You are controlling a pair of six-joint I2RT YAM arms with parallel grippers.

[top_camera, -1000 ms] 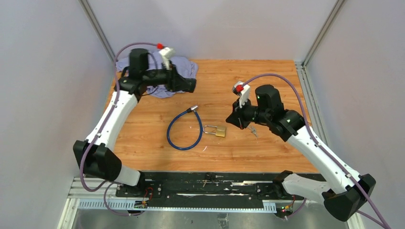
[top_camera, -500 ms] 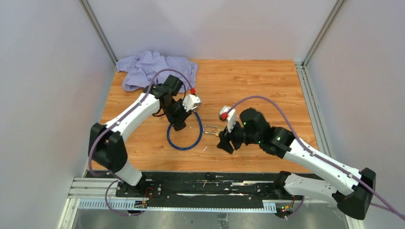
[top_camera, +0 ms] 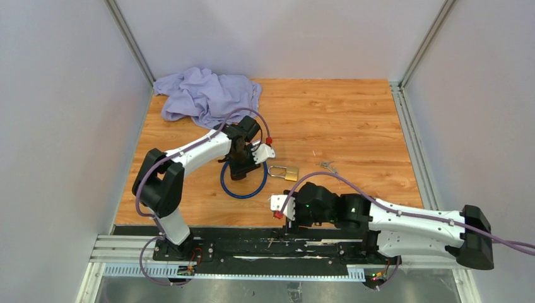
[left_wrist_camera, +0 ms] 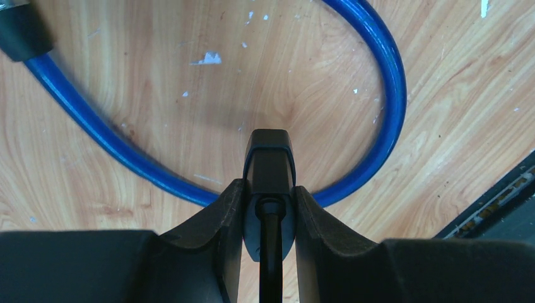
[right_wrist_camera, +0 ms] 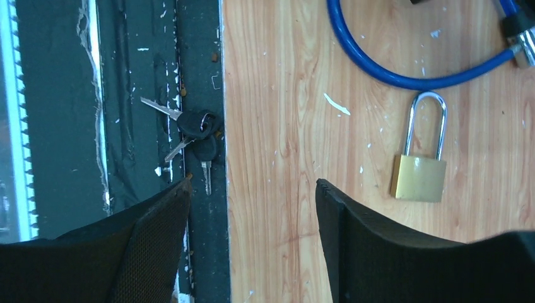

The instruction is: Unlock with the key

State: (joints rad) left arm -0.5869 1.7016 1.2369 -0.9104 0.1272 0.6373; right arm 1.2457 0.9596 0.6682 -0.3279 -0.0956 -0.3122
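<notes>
A brass padlock [top_camera: 285, 172] [right_wrist_camera: 419, 175] lies flat on the wooden table, its shackle closed. A bunch of black-headed keys [right_wrist_camera: 195, 124] [top_camera: 271, 240] rests on the black rail just off the table's front edge. More small keys [top_camera: 327, 166] lie on the wood to the right. My right gripper [right_wrist_camera: 252, 189] [top_camera: 295, 213] hangs open and empty over the front edge, keys to one side, padlock to the other. My left gripper [left_wrist_camera: 270, 189] [top_camera: 241, 169] is shut on a narrow black piece [left_wrist_camera: 270, 161]; what that piece is I cannot tell. It hovers inside the blue cable loop [left_wrist_camera: 385, 101].
The blue cable lock [top_camera: 242, 187] [right_wrist_camera: 404, 79] curls left of the padlock, its metal end beside my left wrist. A lilac cloth [top_camera: 205, 95] is bunched at the back left. Grey walls close in three sides. The black rail [right_wrist_camera: 145, 63] borders the front.
My right arm left the padlock area, swung down to the front edge and opened its jaws. My left arm came forward from the cloth to the blue cable loop, still shut.
</notes>
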